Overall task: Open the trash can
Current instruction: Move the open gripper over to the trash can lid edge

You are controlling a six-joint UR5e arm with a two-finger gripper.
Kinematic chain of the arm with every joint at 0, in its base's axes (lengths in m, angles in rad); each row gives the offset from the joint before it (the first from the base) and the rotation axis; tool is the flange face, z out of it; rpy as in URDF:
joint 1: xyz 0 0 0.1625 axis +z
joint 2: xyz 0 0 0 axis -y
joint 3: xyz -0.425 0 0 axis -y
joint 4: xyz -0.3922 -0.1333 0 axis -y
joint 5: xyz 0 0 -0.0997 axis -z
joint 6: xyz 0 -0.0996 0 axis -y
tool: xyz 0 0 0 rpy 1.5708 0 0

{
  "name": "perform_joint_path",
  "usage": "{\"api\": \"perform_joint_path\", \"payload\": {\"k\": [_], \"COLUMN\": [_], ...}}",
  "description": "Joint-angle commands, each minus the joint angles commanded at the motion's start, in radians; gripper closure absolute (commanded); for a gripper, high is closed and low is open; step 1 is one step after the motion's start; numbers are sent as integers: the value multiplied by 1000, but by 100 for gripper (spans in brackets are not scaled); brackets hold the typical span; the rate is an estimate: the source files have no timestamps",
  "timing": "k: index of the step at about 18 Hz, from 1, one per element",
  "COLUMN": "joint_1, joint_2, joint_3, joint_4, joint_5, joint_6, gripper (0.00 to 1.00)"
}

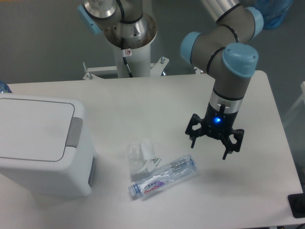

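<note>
Hand (208,145) first: it hangs over the right half of the worktop (157,100), fingers pointing down and spread wide apart, nothing between them. A small blue light glows on the wrist just above it. One dark fingertip (192,140) sits on the left, the other on the right, with bare white surface showing in the gap.

Over to the trash can (40,145): it stands at the far left edge of the worktop, well apart from the hand, with most of the surface lying between the two. It's a big white boxy bin with rounded corners, and its flat white lid (33,128) lies down, closed. The grey push tab (73,132) sits on the lid's right edge, the side that faces toward the hand. No contact between hand and bin at all.

Between them, lower down, a clear plastic bottle (163,177) lies on its side, tilted, its cap end toward the lower left and a purple and white label around its body. The bottle is just below and left of the hand, near it but not touched. A crumpled bit of clear wrapper (141,156) rests against the bottle's upper left side.

Behind the worktop, the arm's grey and light blue joints (224,43) rise toward the top right, and a white pedestal (129,45) stands at the back centre.
</note>
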Motion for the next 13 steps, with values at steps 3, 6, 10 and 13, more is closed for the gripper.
{"api": "perform_joint_path", "payload": {"k": [3,6,10,13], "joint_1": [-12,-52,-86,-112], "joint_2": [3,17,58,90], "joint_3": [14,28,28,32], "joint_4": [2,2,3,3], "joint_5": [-46,-138,-149,-178], "joint_6": [-106,-244,-285,-340], "gripper": [0,0,0,0]}}
